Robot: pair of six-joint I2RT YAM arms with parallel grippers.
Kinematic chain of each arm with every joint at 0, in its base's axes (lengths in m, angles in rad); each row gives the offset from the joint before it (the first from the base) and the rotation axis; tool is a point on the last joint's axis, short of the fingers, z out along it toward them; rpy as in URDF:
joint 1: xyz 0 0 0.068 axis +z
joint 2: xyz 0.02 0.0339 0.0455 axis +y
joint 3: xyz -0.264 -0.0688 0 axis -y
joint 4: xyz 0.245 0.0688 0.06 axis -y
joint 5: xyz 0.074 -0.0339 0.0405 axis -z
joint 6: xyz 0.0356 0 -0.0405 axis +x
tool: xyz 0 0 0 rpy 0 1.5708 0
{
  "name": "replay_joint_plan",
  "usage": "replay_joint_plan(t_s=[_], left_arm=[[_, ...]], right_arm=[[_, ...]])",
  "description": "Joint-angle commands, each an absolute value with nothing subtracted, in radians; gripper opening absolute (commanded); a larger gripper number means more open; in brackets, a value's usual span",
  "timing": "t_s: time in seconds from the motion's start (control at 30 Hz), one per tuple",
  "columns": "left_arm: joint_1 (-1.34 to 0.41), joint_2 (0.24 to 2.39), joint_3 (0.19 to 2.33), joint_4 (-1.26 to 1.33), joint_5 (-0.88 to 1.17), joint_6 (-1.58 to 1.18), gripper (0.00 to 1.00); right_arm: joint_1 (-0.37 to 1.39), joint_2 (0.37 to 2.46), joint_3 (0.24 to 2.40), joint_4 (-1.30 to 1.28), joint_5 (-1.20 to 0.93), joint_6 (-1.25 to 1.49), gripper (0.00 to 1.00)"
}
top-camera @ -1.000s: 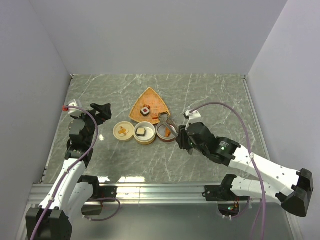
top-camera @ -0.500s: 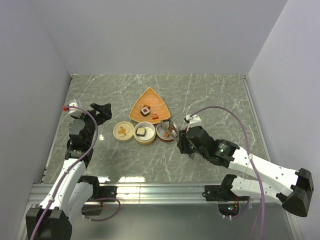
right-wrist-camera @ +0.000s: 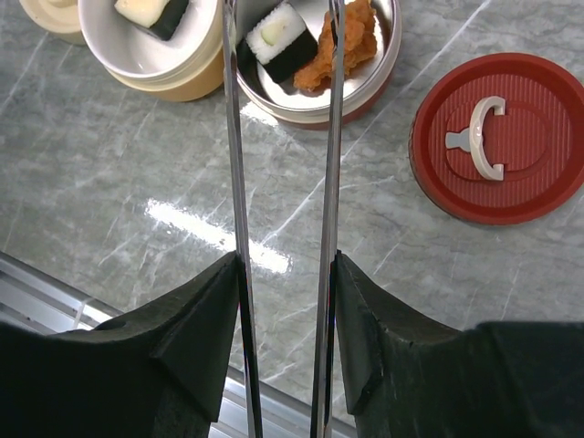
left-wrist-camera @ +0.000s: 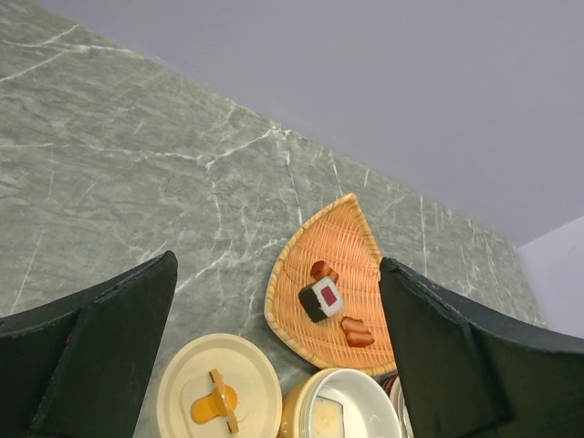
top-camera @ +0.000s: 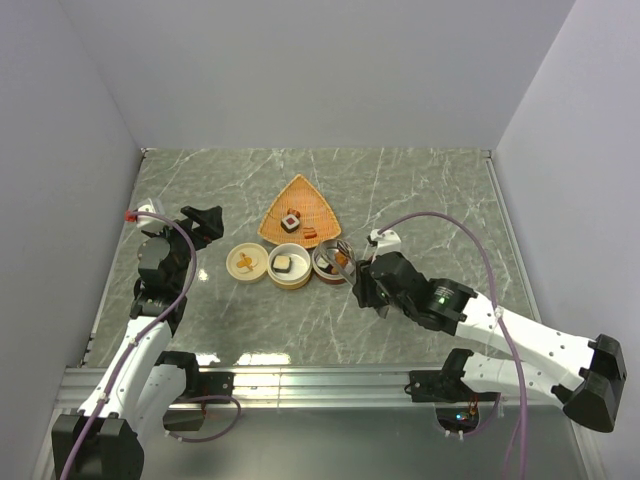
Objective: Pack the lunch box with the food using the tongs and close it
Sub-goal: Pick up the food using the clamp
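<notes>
One black-and-white roll lay in the red-walled bowl against an orange fried piece. The two arms of the tongs stood apart on either side of it and appeared clear of it. Over the last second those arms had spread, and the right gripper had drawn back a little from the woven basket toward the near edge of the table. Its jaws still pressed the tongs from outside but had eased. That read as a finished drop: this piece looked delivered, not carried. The neighbouring cream bowl held one piece of its own. A second roll and some red bits remained in the basket, so more trips with the tongs seemed due. The red lid lay flat just beside its bowl and the cream lid sat beside the other, so closing was not yet begun. The left gripper had not moved, its jaws wide apart and holding nothing, looking across toward the basket.
</notes>
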State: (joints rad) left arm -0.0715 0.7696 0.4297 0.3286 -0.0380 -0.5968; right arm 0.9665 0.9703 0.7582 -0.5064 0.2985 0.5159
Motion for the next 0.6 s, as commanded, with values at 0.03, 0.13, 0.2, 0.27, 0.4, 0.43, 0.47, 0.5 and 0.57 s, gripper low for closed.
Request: replay_joint_plan(t_s=[0.03, 0.13, 0.2, 0.27, 0.4, 0.43, 0.47, 0.5, 0.57], left_arm=[[-0.074, 0.765, 0.430, 0.368, -0.015, -0.609, 1.00], [-0.074, 0.767, 0.430, 0.367, -0.015, -0.611, 1.00], [-0.074, 0.767, 0.428, 0.370, -0.014, -0.611, 1.00], [-0.074, 0.768, 0.430, 0.368, -0.014, -0.611, 0.99], [-0.074, 0.767, 0.430, 0.370, -0.015, -0.611, 0.99], [-0.074, 0.769, 0.430, 0.370, -0.015, -0.611, 1.00], [-0.074, 0.767, 0.430, 0.368, -0.017, -0.611, 1.00], [-0.074, 0.767, 0.430, 0.368, -0.017, -0.612, 1.00], [-0.074, 0.767, 0.430, 0.370, -0.017, -0.611, 0.99]], right_arm=[[0.974, 0.937, 0.802, -0.482, 0.339, 0.503, 0.51], [0.974, 0.956, 0.827, -0.465, 0.339, 0.476, 0.52], [0.973, 0.988, 0.841, -0.457, 0.336, 0.462, 0.52], [0.974, 1.028, 0.865, -0.439, 0.328, 0.442, 0.52], [0.973, 1.103, 0.922, -0.399, 0.314, 0.397, 0.52], [0.966, 1.120, 0.946, -0.391, 0.310, 0.378, 0.53], [0.963, 1.156, 0.962, -0.381, 0.301, 0.367, 0.53], [0.960, 1.175, 0.977, -0.376, 0.298, 0.358, 0.53], [0.943, 1.231, 1.014, -0.356, 0.285, 0.327, 0.53]])
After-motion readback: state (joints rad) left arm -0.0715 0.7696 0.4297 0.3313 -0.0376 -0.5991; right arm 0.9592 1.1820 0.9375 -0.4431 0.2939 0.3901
